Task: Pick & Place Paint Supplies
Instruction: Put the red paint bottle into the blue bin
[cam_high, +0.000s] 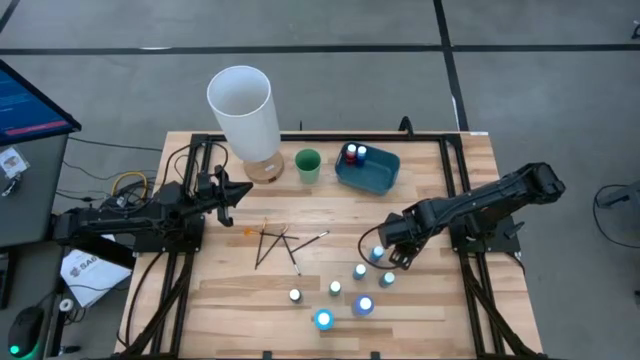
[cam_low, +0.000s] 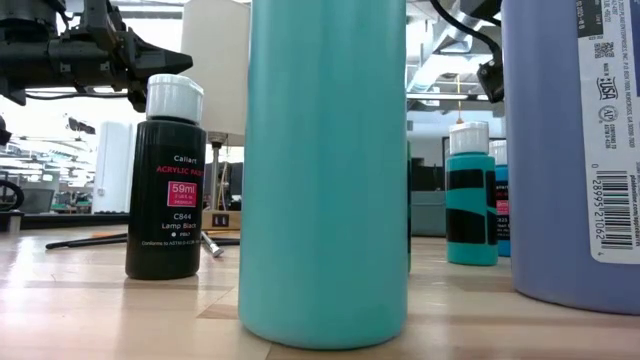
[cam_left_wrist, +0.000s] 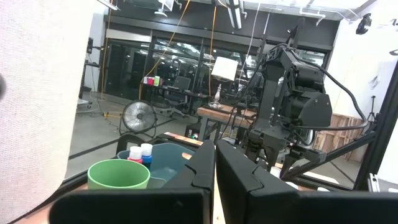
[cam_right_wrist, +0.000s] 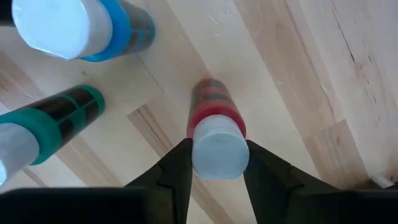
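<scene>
Several small white-capped paint bottles (cam_high: 335, 288) stand upright on the wooden table (cam_high: 440, 300) near its front right. Thin dark brushes (cam_high: 280, 243) lie flat at the middle. My right gripper (cam_high: 406, 243) points down over a red bottle (cam_right_wrist: 214, 109), its fingers closed on the white cap. A blue bottle (cam_right_wrist: 81, 28) and a green bottle (cam_right_wrist: 43, 124) stand close beside it. My left gripper (cam_high: 240, 190) waits shut at the table's left, held level above the wood. My right gripper pinches the red bottle's white cap (cam_right_wrist: 216, 149) between its two fingers (cam_right_wrist: 177, 168), one on each side. The fingers come from above, pointing down. The bottle stands upright, and its base appears to rest on the table.
A blue tray (cam_high: 385, 178) at the back, just right of centre, holds two bottles (cam_high: 352, 153). A green cup (cam_high: 308, 165) and a tall white cylinder (cam_high: 243, 108) stand to its left. In the low view, black (cam_low: 166, 180), teal (cam_low: 323, 170) and purple (cam_low: 575, 140) bottles loom near the front edge.
</scene>
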